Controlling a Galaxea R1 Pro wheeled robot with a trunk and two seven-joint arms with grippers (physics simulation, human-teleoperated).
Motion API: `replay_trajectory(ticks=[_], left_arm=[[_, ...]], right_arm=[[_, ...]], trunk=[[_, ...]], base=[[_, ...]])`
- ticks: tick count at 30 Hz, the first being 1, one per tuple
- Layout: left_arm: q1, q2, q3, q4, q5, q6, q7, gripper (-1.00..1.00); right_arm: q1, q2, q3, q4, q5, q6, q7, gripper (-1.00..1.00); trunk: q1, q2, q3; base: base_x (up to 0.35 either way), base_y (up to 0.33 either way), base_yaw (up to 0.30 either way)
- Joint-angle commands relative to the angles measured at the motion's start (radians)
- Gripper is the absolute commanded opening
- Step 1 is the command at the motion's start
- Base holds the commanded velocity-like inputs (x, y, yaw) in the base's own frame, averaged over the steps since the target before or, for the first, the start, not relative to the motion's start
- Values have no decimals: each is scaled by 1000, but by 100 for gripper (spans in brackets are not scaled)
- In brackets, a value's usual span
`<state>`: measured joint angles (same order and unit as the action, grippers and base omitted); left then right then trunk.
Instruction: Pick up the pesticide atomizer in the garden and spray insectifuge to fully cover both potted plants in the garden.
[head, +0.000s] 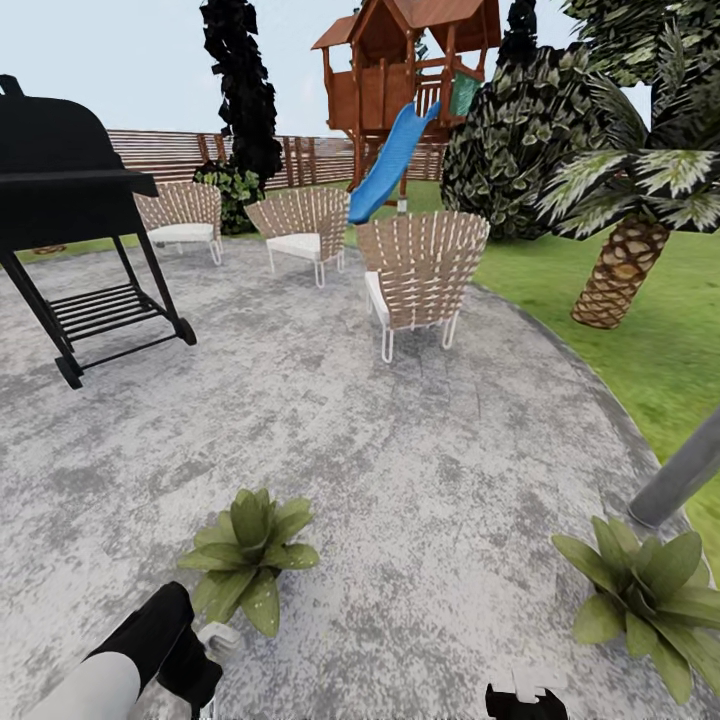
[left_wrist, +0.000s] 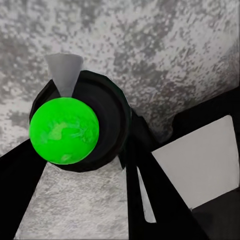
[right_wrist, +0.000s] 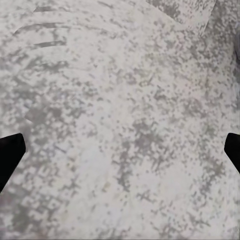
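Here the left gripper (left_wrist: 107, 165) is clamped around the pesticide atomizer (left_wrist: 80, 127), its dark fingers (left_wrist: 150, 190) running along either side of the bottle. The left wrist view looks straight down on the bottle's end, a bright green round face ringed in black, with a grey conical nozzle poking out beyond it over the patio (left_wrist: 165, 50). Seen from the head, the left gripper (head: 195, 660) sits low at the frame's edge with a whitish part of the gripper itself jutting towards the near potted plant (head: 250, 555), just beside its leaves; that closeness reads as a hold chosen to bring the nozzle to bear on the rosette. The head view gives the aim and the surroundings, which the wrist camera cannot; the wrist camera gives the grasp itself.

The right gripper (head: 526, 700) hangs at the bottom edge of the head view. In its own camera the two fingertips (right_wrist: 10, 155) stand wide apart at the frame's sides, released, with only mottled paving between them. The second potted plant (head: 645, 595) sits well apart to the right, near a grey post (head: 680, 475). Wicker chairs (head: 420, 275) and a black grill (head: 70, 190) stand farther off.
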<state>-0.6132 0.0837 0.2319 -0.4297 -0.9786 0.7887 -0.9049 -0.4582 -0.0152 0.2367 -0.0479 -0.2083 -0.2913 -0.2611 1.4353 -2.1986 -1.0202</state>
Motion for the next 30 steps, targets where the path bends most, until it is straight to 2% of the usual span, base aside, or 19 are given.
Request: replay_trajectory(ticks=[1,8,18,21,25,30], left_arm=[[0,-3,6,-7,-9,4,0,-100],[-8,8,3,-12,-9,11,6,-100],[-18,8,1,-12,-9,17,1,-100],[-24,22,1,-12,-9,21,1,-100],[-31,53,1,-12,-9,23,0,-100],[-51,48,1,-12,-8,24,-3,-100]], right_arm=[[0,0,9,0,-10,-3,-3,100],[0,0,9,0,-9,-3,-3,100],[0,0,9,0,-10,-3,-2,100],[0,0,9,0,-7,-3,0,100],[0,-3,9,1,-4,-3,3,100],[0,-6,9,1,-3,-4,3,100]], trunk=[[0,0,-1],[0,0,-5],[38,-70,-50],[50,-91,-60],[61,-112,-70],[61,-112,-70]], base=[[0,110,0],[0,17,0],[0,0,0],[0,0,0],[0,0,0],[0,0,0]])
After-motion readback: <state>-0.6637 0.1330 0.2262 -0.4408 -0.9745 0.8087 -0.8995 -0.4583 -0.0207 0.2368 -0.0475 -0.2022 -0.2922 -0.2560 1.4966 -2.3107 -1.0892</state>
